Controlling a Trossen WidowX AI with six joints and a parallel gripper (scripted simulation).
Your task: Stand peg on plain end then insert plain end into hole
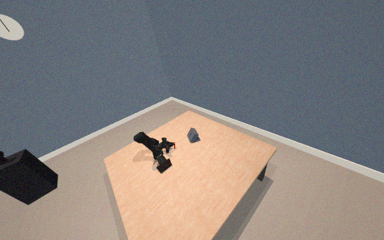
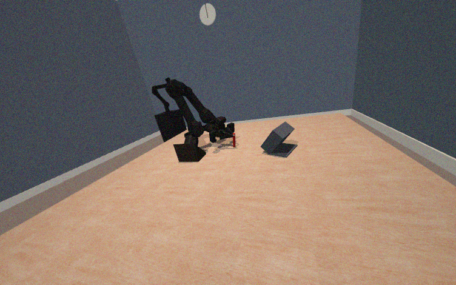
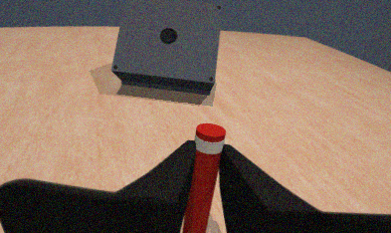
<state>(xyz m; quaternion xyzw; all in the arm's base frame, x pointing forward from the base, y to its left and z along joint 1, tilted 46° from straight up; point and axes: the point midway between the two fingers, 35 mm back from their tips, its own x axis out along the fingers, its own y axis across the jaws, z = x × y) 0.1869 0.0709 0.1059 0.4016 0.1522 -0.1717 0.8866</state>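
Observation:
The red peg [image 1: 174, 146] [image 2: 234, 140] [image 3: 203, 179] stands about upright, with its white band [image 3: 209, 145] near the top end. My gripper [image 1: 173, 144] [image 2: 232, 135] [image 3: 207, 150] is shut on the peg, gripping it just below the band from the side. The peg's lower end is close to the table in the exterior view; whether it touches is too small to tell, and the wrist view cuts it off. The grey sloped panel [image 1: 192, 136] [image 2: 282, 131] [image 3: 142, 55] stands beyond the peg. Its dark round hole [image 3: 168, 36] faces me in the wrist view.
The wooden table [image 1: 193, 184] [image 2: 244, 212] [image 3: 48, 115] carries the arm's base [image 1: 164, 165] [image 2: 188, 153] and the panel. The panel's flat foot [image 2: 285, 152] rests on the table. A black box [image 1: 20, 177] [image 2: 170, 124] also shows beyond the table.

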